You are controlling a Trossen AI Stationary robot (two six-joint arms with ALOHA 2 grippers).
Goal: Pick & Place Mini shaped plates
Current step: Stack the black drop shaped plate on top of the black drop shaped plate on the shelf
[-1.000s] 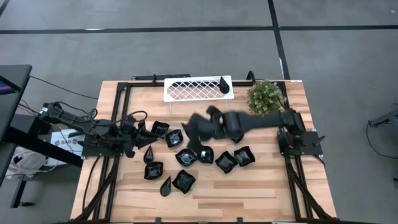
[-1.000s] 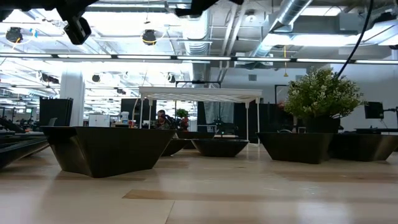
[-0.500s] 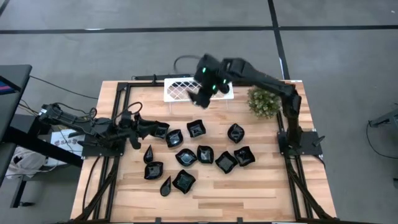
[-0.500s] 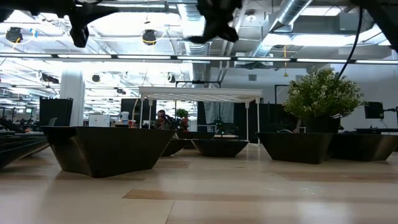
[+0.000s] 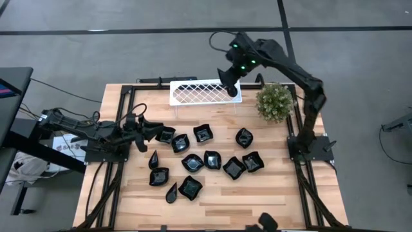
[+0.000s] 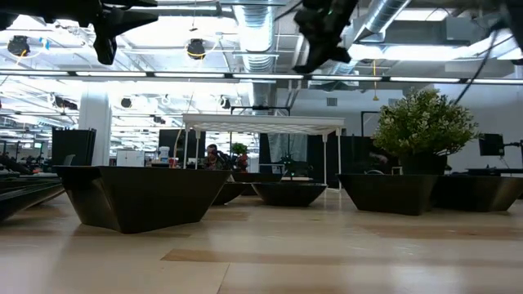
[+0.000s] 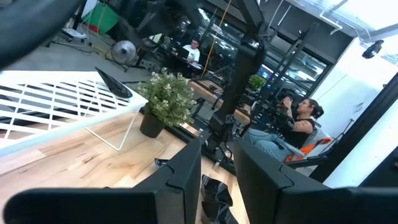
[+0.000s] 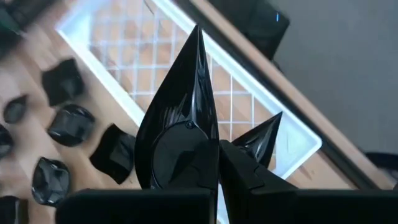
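Beyond the wooden table (image 5: 270,193), the right pincer (image 5: 230,80) hangs clamped on a teardrop dish (image 8: 180,118) over the white tray's (image 5: 193,94) three-o'clock end, where another teardrop (image 8: 261,138) lies. Placing is underway, I'd say; next it must lower and let go, while remaining dishes (image 5: 205,158) wait mid-table and the left pincer (image 5: 154,131), prongs slightly apart, idles at nine o'clock.
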